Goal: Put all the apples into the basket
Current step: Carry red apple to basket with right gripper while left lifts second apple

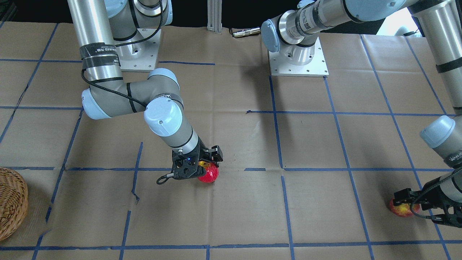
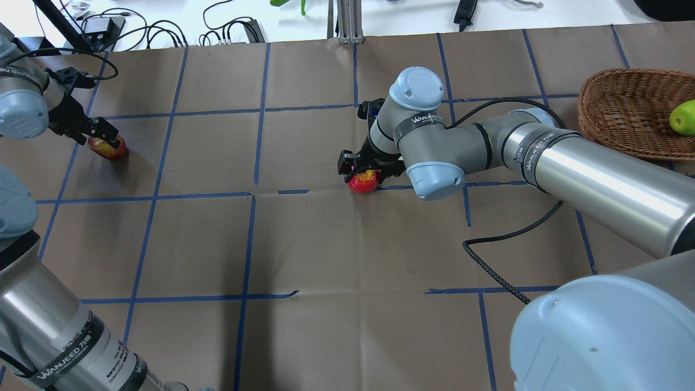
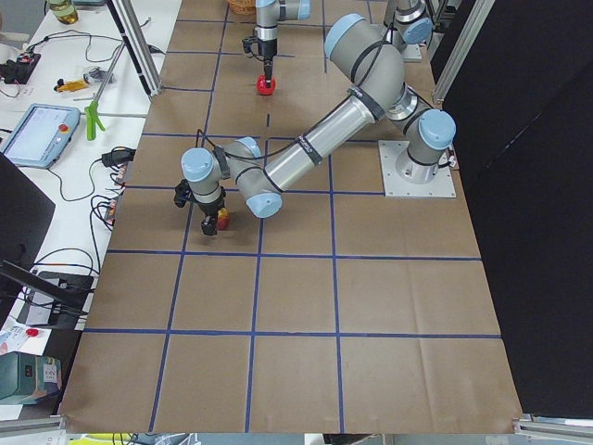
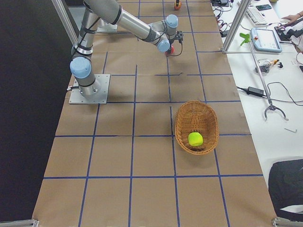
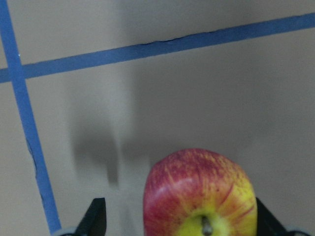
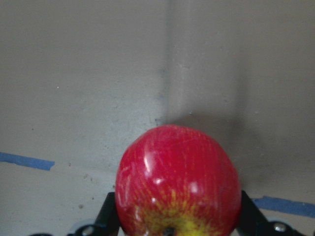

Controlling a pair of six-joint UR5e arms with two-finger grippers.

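Note:
The deep red apple (image 2: 362, 182) sits on the paper at mid-table. My right gripper (image 2: 365, 172) stands over it, and in the right wrist view its fingers (image 6: 112, 216) are on both sides of the apple (image 6: 177, 189); it is closing but not yet shut. The red-and-yellow apple (image 2: 110, 147) lies at the far left. My left gripper (image 2: 103, 138) is open around this apple (image 5: 199, 191), with a gap on one side. The lime green apple (image 2: 683, 117) lies in the wicker basket (image 2: 619, 108) at the far right.
The brown paper carries a grid of blue tape lines (image 2: 250, 193). A black cable (image 2: 505, 239) hangs from my right arm over the table. The two arm base plates (image 1: 297, 61) stand at the robot's side. Cables and tools lie beyond the far edge (image 2: 163, 27).

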